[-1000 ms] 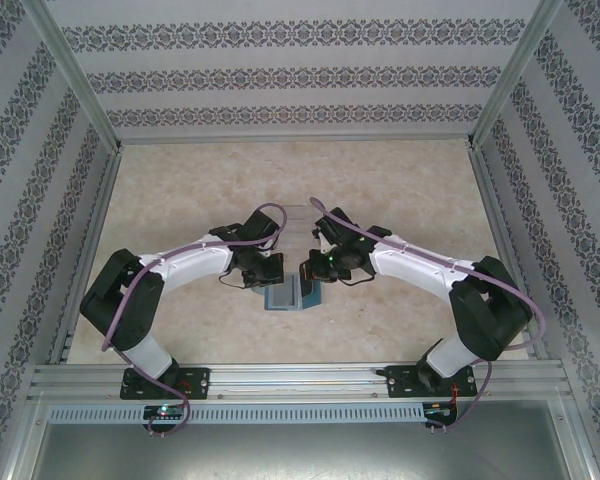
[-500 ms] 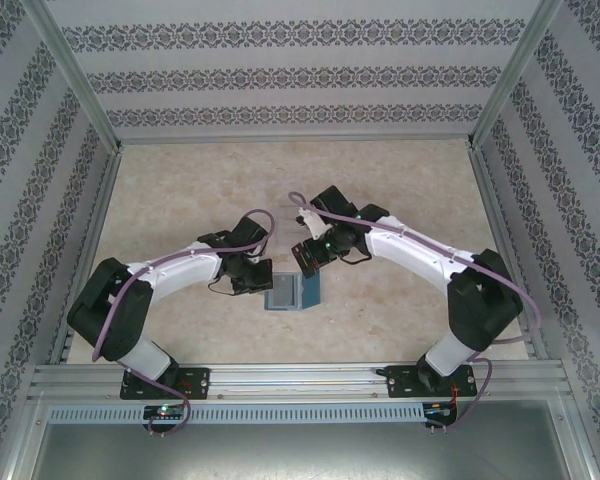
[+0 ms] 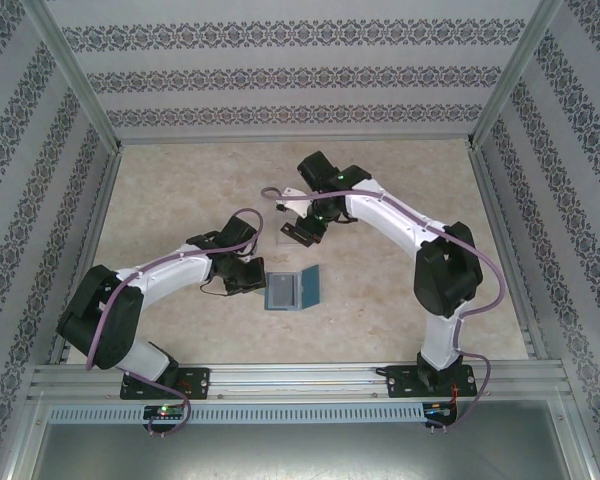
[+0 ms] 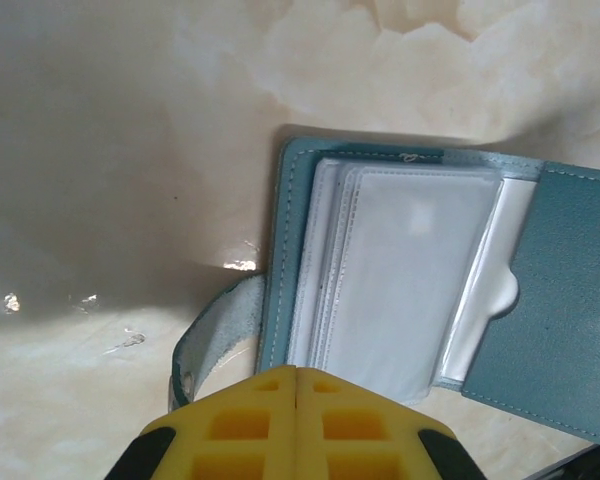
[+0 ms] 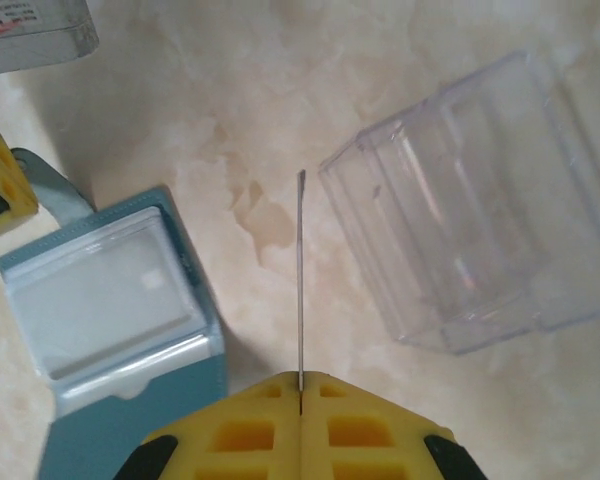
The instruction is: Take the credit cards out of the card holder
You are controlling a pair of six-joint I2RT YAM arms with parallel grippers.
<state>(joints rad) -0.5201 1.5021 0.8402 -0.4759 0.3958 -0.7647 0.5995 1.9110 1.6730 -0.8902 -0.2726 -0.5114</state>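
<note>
The teal-blue card holder [image 3: 292, 290] lies open on the table, its clear sleeves [image 4: 400, 270] facing up and its closing tab [image 4: 205, 340] curling off the left edge. My left gripper [image 4: 296, 370] is shut, its yellow tips at the holder's near edge beside the tab, with nothing visible between them. My right gripper [image 5: 300, 378] is shut on a thin credit card [image 5: 300, 280], seen edge-on and sticking straight out from the fingers. It hovers above the table [image 5: 250, 120] between the card holder [image 5: 110, 300] and the clear plastic tray [image 5: 480, 200]. In the top view the right gripper [image 3: 302, 232] is beyond the holder.
The grey, labelled housing of the left arm's wrist shows at the top left of the right wrist view. The left gripper's yellow finger [image 5: 0, 190] shows by the holder's tab. Metal frame rails [image 3: 95, 250] border the marbled table.
The right arm has swung away from the card holder toward the far side, carrying the card. The left gripper has stayed at the holder's left edge, its arm shifting slightly left.
</note>
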